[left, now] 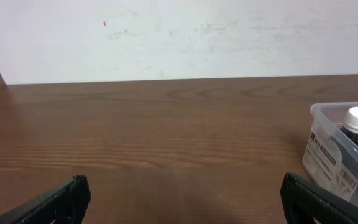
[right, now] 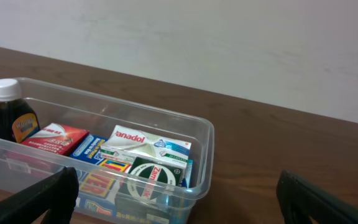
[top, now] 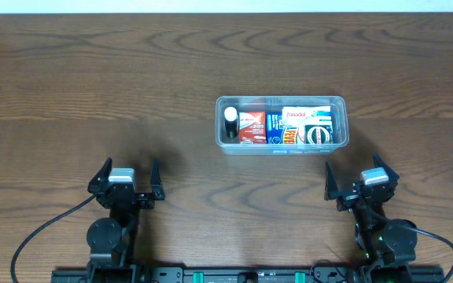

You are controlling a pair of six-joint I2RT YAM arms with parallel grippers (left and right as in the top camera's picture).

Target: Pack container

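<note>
Overhead: container (top: 220, 110) well beyond both jaws

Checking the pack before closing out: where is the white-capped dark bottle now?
In the overhead view, the white-capped dark bottle stands upright at the left end of the container, right beside the red box.

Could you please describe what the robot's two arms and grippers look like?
Both arms are black, with round joint housings and a light grey block at each wrist. The left gripper and right gripper each carry two black, tapering fingers. Thin black cables loop out from both bases. Small green lights show on the right arm.
</note>
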